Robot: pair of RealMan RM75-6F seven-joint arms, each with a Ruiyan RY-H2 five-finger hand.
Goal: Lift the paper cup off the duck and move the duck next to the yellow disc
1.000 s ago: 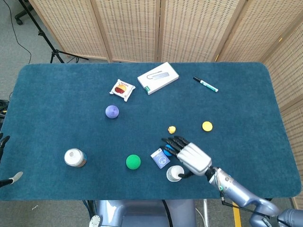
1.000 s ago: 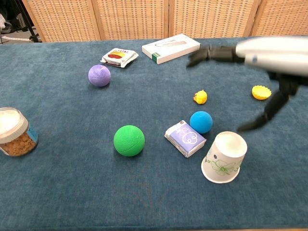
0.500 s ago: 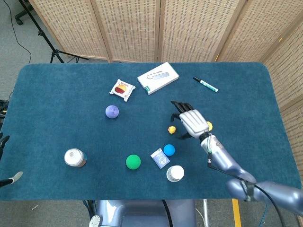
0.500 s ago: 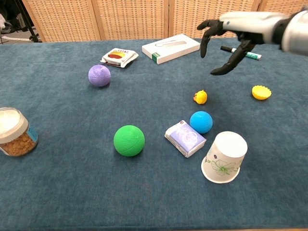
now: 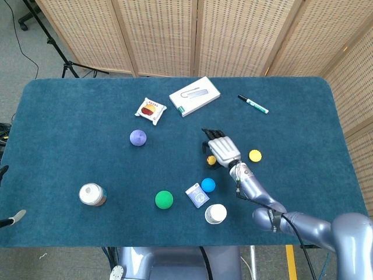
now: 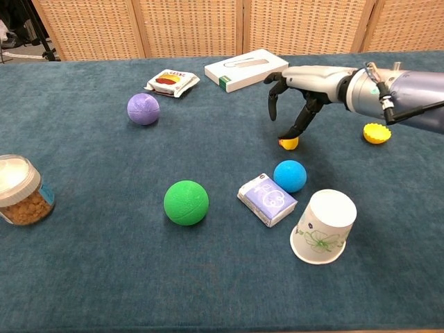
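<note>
The small yellow duck sits uncovered on the blue cloth, left of the yellow disc. My right hand hangs over the duck with its fingers spread and pointing down, and the thumb is at the duck's near side. It holds nothing. The paper cup stands upside down near the front edge, apart from the hand. Only a sliver of my left hand shows at the left edge of the head view.
A blue ball and a small purple box lie between the duck and the cup. A green ball, purple ball, jar, white box, snack packet and marker lie farther off.
My right hand left the cup standing at the front, swung up and back over the table, then came down beside the duck. The cup and the duck have stayed in place.
</note>
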